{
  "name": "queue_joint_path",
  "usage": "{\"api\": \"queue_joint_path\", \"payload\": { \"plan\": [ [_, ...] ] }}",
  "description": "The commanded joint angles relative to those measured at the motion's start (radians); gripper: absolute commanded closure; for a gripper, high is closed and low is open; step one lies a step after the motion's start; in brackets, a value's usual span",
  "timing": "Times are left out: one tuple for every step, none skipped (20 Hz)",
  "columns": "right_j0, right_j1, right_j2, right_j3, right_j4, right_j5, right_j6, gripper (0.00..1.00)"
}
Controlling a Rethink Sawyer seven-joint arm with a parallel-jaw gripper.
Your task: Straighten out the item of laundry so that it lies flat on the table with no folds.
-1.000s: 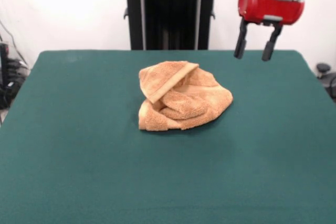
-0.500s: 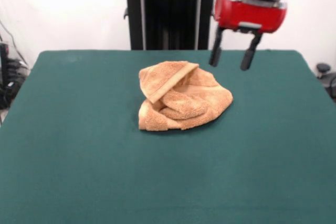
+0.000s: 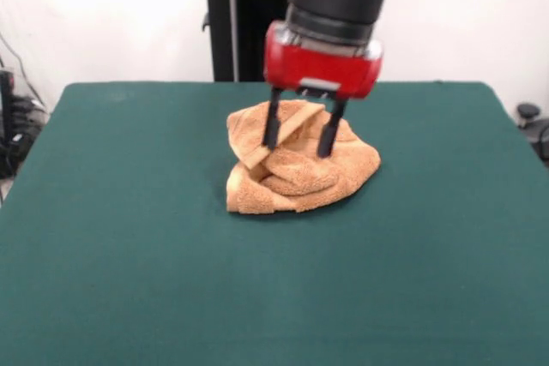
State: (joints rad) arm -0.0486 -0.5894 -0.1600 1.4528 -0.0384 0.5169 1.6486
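The item of laundry [image 3: 292, 179], a small orange-tan towel, lies crumpled in a folded heap at the middle of the dark green table [image 3: 129, 237]. A smoother band runs across its upper left fold. My gripper [image 3: 298, 148] hangs right over the heap, its red body above and two black fingers [image 3: 272, 126] spread apart. The fingertips reach down to the top folds, one on each side of a raised fold. The gripper is open, and nothing is pinched between the fingers. The arm hides part of the towel's far edge.
The table's green top stretches wide on every side of the towel. A black pedestal [image 3: 249, 23] stands behind the far edge. Cables and dark gear sit off the table at the left [image 3: 13, 126], and a small dark object at the right [image 3: 527, 113].
The gripper swept from high over the table's far right corner leftward and down, and now stands over the towel with its fingertips at the top folds. The towel has not moved.
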Motion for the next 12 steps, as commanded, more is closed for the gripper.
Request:
{"api": "queue_joint_path", "payload": {
  "plan": [
    [0.008, 0.137, 0.164, 0.054, -0.036, -0.134, 0.08, 0.0],
    [0.011, 0.146, 0.163, 0.052, -0.037, -0.147, 0.084, 0.0],
    [0.013, 0.151, 0.161, 0.052, -0.035, -0.154, 0.088, 0.0],
    [0.016, 0.152, 0.158, 0.054, -0.032, -0.155, 0.09, 0.0],
    [0.022, 0.151, 0.151, 0.051, -0.032, -0.151, 0.09, 0.0],
    [0.026, 0.149, 0.148, 0.056, -0.031, -0.152, 0.091, 0.0],
    [0.029, 0.152, 0.147, 0.055, -0.03, -0.154, 0.09, 0.0],
    [0.031, 0.155, 0.145, 0.058, -0.032, -0.167, 0.092, 0.0],
    [0.029, 0.165, 0.15, 0.054, -0.032, -0.17, 0.087, 0.0],
    [0.024, 0.172, 0.158, 0.056, -0.035, -0.187, 0.082, 0.0],
    [0.017, 0.18, 0.168, 0.055, -0.036, -0.197, 0.076, 0.0],
    [0.01, 0.183, 0.177, 0.059, -0.036, -0.206, 0.074, 0.0]
  ]
}}
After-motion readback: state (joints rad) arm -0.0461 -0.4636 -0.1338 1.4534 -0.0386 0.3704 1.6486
